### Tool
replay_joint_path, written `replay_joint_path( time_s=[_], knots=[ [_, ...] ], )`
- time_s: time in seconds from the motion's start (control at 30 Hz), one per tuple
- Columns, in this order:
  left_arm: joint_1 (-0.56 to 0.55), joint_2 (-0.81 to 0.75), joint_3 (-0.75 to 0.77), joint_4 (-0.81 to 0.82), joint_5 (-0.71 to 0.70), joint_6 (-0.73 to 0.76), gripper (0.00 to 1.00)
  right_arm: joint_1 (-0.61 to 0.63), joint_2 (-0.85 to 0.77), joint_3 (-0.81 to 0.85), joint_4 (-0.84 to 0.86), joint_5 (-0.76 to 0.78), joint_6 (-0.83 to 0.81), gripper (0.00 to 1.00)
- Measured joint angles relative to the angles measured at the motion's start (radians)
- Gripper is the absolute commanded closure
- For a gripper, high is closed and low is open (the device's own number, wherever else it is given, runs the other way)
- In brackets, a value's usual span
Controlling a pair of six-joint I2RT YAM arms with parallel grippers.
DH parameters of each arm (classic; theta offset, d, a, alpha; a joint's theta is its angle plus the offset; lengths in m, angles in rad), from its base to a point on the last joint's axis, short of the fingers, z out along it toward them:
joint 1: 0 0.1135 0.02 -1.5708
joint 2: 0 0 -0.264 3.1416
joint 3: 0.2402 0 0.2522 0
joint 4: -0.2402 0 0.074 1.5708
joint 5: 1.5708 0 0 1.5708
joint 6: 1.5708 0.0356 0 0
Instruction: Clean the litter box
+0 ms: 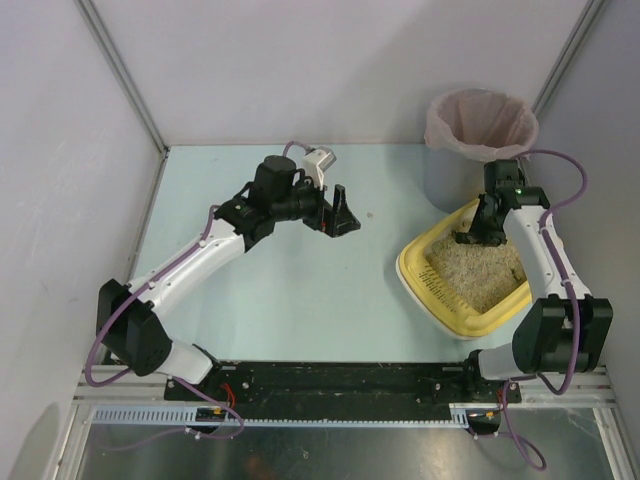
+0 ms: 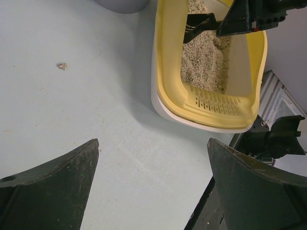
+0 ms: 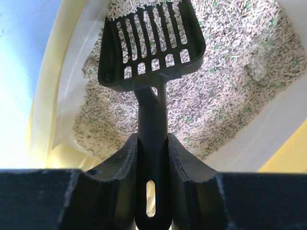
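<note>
The yellow litter box (image 1: 412, 262) sits at the right of the table, filled with beige pellet litter (image 1: 480, 275). My right gripper (image 1: 480, 225) hangs over its far side, shut on the handle of a black slotted scoop (image 3: 151, 43). The scoop head is tilted over the litter (image 3: 230, 96) near the box's left wall (image 3: 43, 96), with a few pellets at its far edge. A pale lump (image 3: 254, 66) lies in the litter to the right. My left gripper (image 1: 340, 215) hovers open and empty over the table's middle (image 2: 153, 143), facing the box (image 2: 165, 72) and the scoop (image 2: 199, 24).
A grey round bin with a pink bag liner (image 1: 480, 130) stands just behind the litter box. A small crumb (image 2: 62, 66) lies on the pale blue table. White walls close in the left, back and right. A black rail (image 1: 340, 385) runs along the near edge.
</note>
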Motion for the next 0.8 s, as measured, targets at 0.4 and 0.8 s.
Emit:
replay_joint_path(
  time_s=[0.4, 0.8],
  knots=[
    [0.0, 0.0, 0.0, 0.0, 0.015, -0.005, 0.02, 0.052, 0.011, -0.029, 0.051, 0.06, -0.09, 1.0],
    [0.0, 0.0, 0.0, 0.0, 0.015, -0.005, 0.03, 0.073, -0.103, -0.204, 0.214, 0.111, -0.144, 1.0]
  ],
)
